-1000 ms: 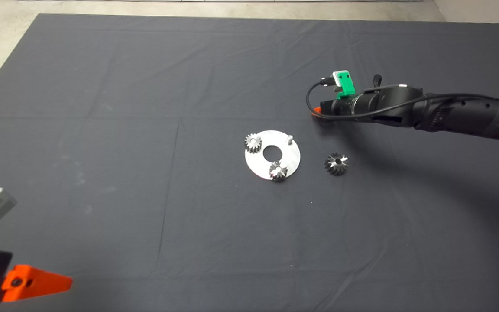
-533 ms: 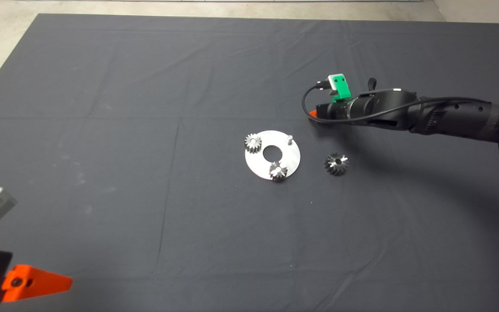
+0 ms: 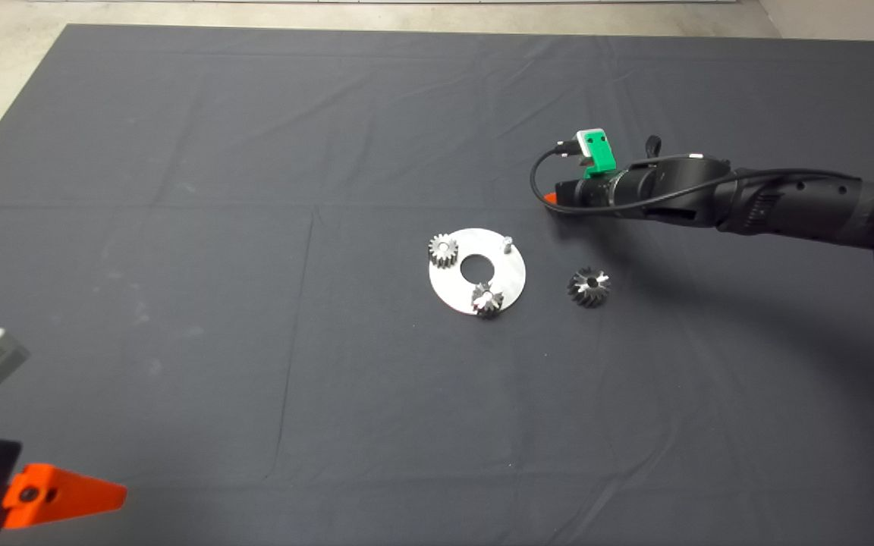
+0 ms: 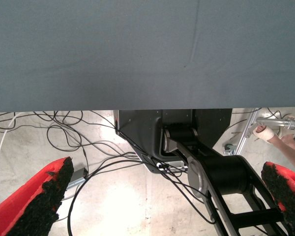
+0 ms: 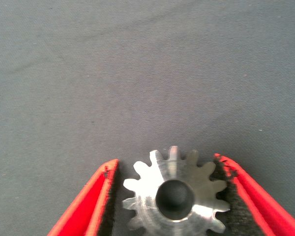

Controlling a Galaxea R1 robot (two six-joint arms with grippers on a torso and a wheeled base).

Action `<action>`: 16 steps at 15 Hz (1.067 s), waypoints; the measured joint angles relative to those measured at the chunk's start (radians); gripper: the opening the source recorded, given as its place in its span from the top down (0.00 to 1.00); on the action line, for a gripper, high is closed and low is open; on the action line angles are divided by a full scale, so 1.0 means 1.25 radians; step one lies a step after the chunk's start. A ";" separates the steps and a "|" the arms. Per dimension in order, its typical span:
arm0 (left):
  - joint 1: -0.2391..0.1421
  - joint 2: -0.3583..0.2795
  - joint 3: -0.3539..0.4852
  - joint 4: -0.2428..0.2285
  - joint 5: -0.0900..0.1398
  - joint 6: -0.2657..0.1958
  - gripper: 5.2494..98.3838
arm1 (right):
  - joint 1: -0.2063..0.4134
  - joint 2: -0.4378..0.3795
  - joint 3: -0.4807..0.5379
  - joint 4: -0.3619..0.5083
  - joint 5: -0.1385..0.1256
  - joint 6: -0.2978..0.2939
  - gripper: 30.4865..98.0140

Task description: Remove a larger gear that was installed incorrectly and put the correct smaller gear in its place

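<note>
Right gripper [image 5: 173,196], upper right of centre, is pinching the smaller gear [image 5: 147,189] by its teeth, fingers narrowed around it. Grip is sitting on tooth tips; likely to be slipping or tilting during carry.

Left gripper [image 4: 162,204] is idling lower left, fingers spread wide, empty. Mid-frame, the plate [image 3: 509,277] is carrying two gears and a bare peg [image 3: 507,243]. Larger gear [image 3: 589,287] is lying on the mat [image 3: 255,152] right of the plate, off the route.

Left end effector [image 4: 162,206] parked, red fingers [image 4: 37,201] spread wide apart, nothing between. Ahead: bench [image 4: 147,49] edge, dark mat. Beyond: black robot base [image 4: 187,142], loose cables [image 4: 54,132], a person's hand [image 4: 265,132].
</note>
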 measured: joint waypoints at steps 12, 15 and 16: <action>0.000 0.000 0.000 0.000 0.000 0.000 0.00 | 0.002 -0.008 0.008 0.008 -0.005 -0.005 0.82; 0.007 0.002 0.000 0.000 0.002 0.000 0.00 | 0.008 -0.026 0.044 0.050 -0.016 -0.029 0.82; 0.007 0.002 0.000 0.000 0.002 0.000 0.00 | 0.016 -0.026 0.057 0.064 -0.020 -0.051 0.82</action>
